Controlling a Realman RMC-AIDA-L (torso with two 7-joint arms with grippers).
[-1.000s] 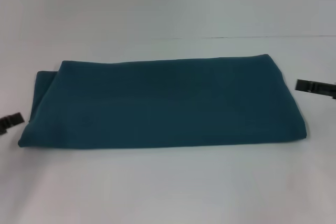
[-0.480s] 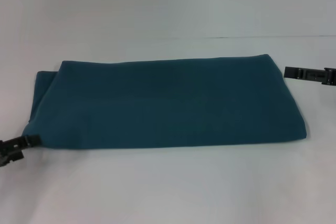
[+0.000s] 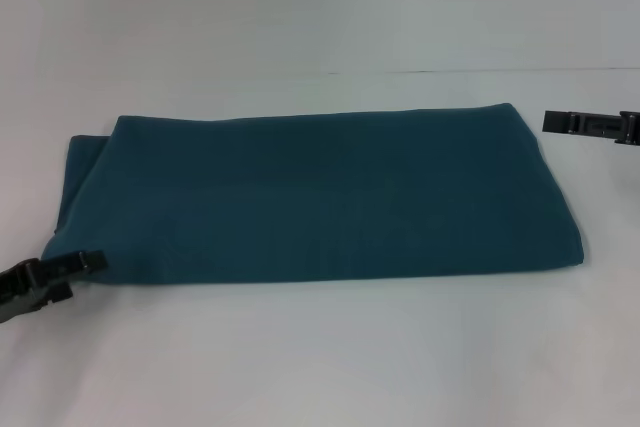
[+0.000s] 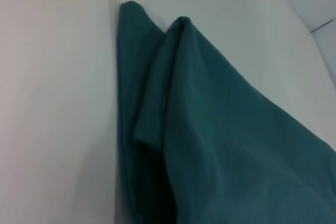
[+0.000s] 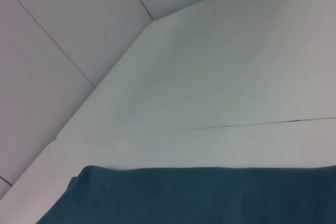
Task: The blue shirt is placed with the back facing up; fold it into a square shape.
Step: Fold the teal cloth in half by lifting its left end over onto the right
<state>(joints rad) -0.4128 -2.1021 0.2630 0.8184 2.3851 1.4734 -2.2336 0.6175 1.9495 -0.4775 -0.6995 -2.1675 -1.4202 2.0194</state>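
Nearest, at the lower left of the frame, the left gripper (image 3: pixel 62 272) noses its wide-open tips against the folded blue shirt (image 3: pixel 320 197) lying mid-frame on the white table (image 3: pixel 320 357), where it may catch only one layer, while the right gripper (image 3: pixel 590 125), its gap unreadable, hovers upper right, unobstructed.

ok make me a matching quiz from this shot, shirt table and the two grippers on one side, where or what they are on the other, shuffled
Column one:
1. blue shirt
2. left gripper
3. right gripper
4. table

Column two:
a. white surface under everything
b. at the shirt's near corner
c. folded into a wide rectangle
d. beside the shirt's far corner

Pairs: 1-c, 2-b, 3-d, 4-a
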